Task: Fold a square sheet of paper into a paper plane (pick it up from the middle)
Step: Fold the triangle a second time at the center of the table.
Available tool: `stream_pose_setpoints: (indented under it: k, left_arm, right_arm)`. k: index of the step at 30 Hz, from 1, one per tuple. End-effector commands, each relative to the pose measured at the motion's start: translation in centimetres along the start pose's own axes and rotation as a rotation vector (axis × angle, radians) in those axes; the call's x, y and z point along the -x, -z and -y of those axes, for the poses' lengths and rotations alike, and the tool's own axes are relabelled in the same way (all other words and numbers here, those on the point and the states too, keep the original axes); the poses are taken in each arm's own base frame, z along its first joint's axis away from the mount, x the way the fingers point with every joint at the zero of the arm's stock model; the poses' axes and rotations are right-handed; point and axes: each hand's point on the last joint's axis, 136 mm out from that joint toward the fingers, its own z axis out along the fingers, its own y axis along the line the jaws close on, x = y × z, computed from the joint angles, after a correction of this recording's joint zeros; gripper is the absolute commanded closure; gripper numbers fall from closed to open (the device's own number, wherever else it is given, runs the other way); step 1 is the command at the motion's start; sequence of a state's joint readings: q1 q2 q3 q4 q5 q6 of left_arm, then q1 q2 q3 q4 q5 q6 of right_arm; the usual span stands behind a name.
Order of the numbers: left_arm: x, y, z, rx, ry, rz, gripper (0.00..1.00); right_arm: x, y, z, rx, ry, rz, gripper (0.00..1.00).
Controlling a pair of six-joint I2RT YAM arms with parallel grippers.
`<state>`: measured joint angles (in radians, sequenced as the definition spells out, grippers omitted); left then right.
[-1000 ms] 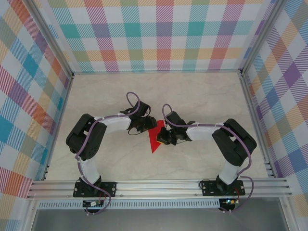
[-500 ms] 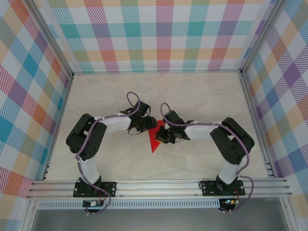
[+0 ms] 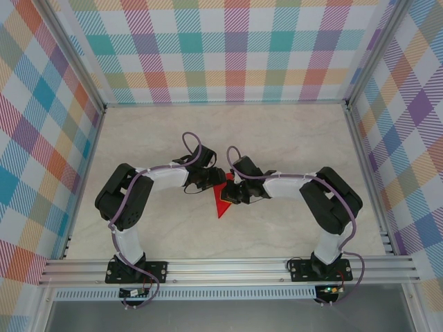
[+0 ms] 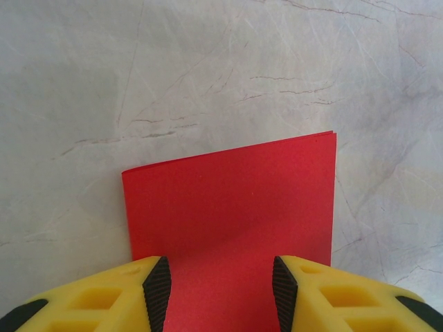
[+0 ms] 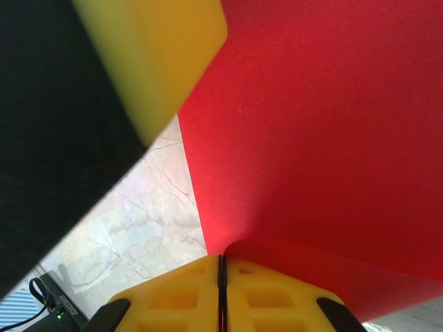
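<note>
**Top external view: the square sheet of paper [image 3: 222, 206] between my two grippers, mid-desk [image 3: 291, 138]**

Seen from above, the bright red paper lies at the centre of the pale marbled desk, folded to a shape whose tip points toward the lower edge of the frame. My left gripper [image 3: 212, 182] sits at its upper left and my right gripper [image 3: 230, 196] at its right side. In the left wrist view my left gripper's yellow fingers [image 4: 131, 297] stand spread, with flat red paper between their black pads. In the right wrist view my right gripper is pressed together, pinching an edge of the paper that curls up at the bottom of the frame.
</note>
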<state>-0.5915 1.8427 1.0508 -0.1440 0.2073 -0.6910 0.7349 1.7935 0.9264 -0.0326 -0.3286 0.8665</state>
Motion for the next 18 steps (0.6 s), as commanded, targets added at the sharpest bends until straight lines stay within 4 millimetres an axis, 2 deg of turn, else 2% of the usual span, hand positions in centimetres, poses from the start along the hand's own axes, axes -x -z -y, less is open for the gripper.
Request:
stream_pose_setpoints:
  k: [1, 18]
  left_arm:
    - [-1.5, -0.9, -1.0, 0.028, -0.001, -0.061, 0.54]
    - [-1.5, -0.8, -0.9, 0.022, 0.0, -0.061, 0.54]
  right_arm:
    - [-0.4, -0.4, -0.4, 0.0, 0.043, -0.03, 0.91]
    - [-0.8, -0.9, 0.7, -0.037, 0.034, -0.048, 0.9]
